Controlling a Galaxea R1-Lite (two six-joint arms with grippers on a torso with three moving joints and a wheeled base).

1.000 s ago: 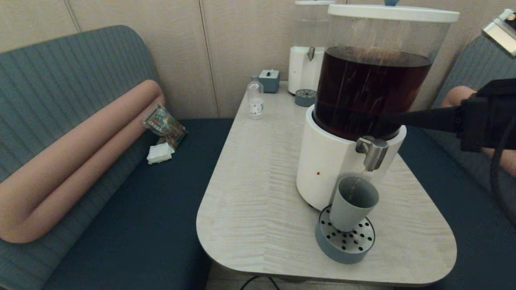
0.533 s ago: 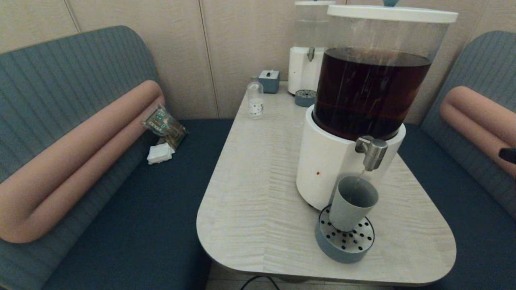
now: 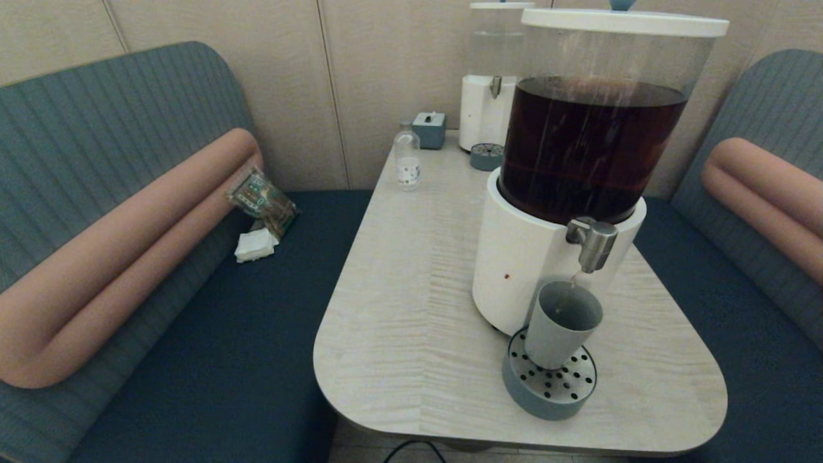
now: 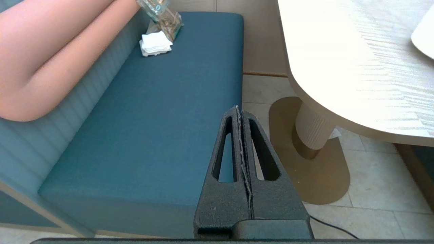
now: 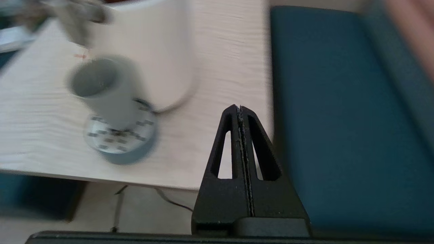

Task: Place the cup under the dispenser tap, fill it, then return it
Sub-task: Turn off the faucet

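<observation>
The grey-blue cup [image 3: 563, 325] stands on the round perforated drip tray [image 3: 548, 381], right under the brushed-steel dispenser tap [image 3: 595, 243] of the big dispenser of dark brown liquid [image 3: 588, 148]. A thin stream runs from the tap into the cup. The cup [image 5: 101, 88] also shows in the right wrist view, on the tray. My right gripper [image 5: 239, 107] is shut and empty, low beside the table's right edge, apart from the cup. My left gripper [image 4: 238, 108] is shut and empty, parked low over the left bench seat. Neither gripper shows in the head view.
A second, clear-tank dispenser [image 3: 494, 83] with its own small tray [image 3: 487, 155] stands at the table's far end, next to a small bottle [image 3: 407, 158] and a grey box [image 3: 429, 128]. Benches flank the table [image 3: 411, 308]; a snack bag [image 3: 262, 199] and napkins [image 3: 255, 244] lie on the left bench.
My right arm, which reached across by the tank a second ago, has pulled back out of the head view. The cup stays under the tap with liquid trickling in.
</observation>
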